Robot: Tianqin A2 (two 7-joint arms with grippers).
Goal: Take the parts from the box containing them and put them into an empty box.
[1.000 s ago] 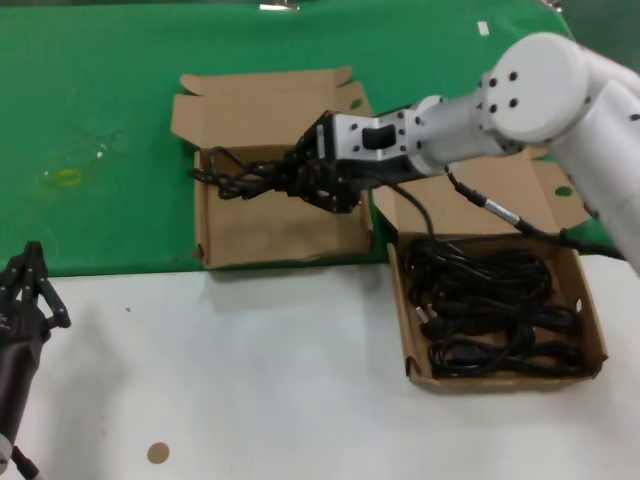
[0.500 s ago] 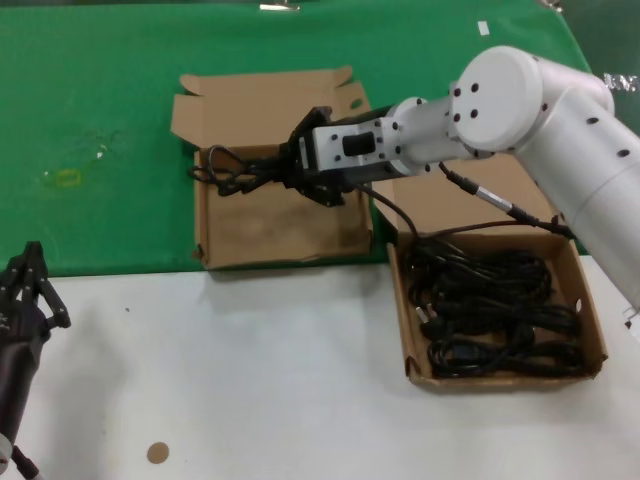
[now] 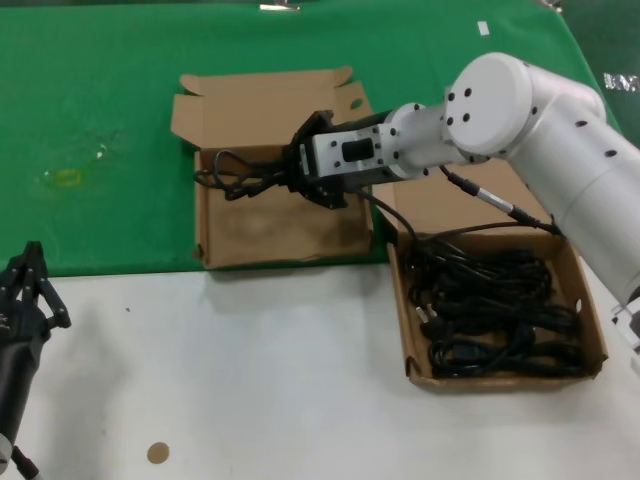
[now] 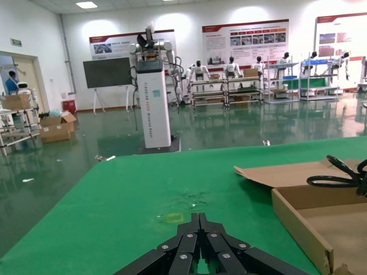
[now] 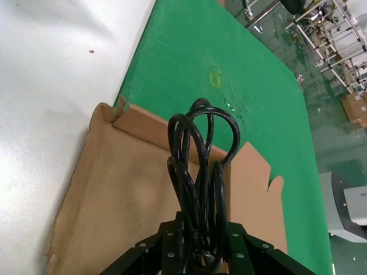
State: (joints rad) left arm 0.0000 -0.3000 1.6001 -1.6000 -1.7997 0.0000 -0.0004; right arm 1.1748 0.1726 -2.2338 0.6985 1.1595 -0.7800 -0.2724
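Note:
My right gripper (image 3: 292,180) is shut on a coiled black power cord (image 3: 238,178) and holds it over the far left part of the empty cardboard box (image 3: 282,255) on the green cloth. In the right wrist view the cord (image 5: 198,172) sticks out from the jaws above the box floor (image 5: 114,200). The box containing the parts (image 3: 417,368) sits to the right on the white table, with several black cords (image 3: 490,310) in it. My left gripper (image 3: 30,285) is shut and empty, low at the near left; it also shows in the left wrist view (image 4: 199,218).
Both boxes have open flap lids (image 3: 260,100) at their far sides. The right arm's own black cable (image 3: 490,208) hangs over the full box. A small brown disc (image 3: 158,453) lies on the white table near the front.
My right gripper has shifted slightly left and down toward the empty box with the cord. The left arm has not moved.

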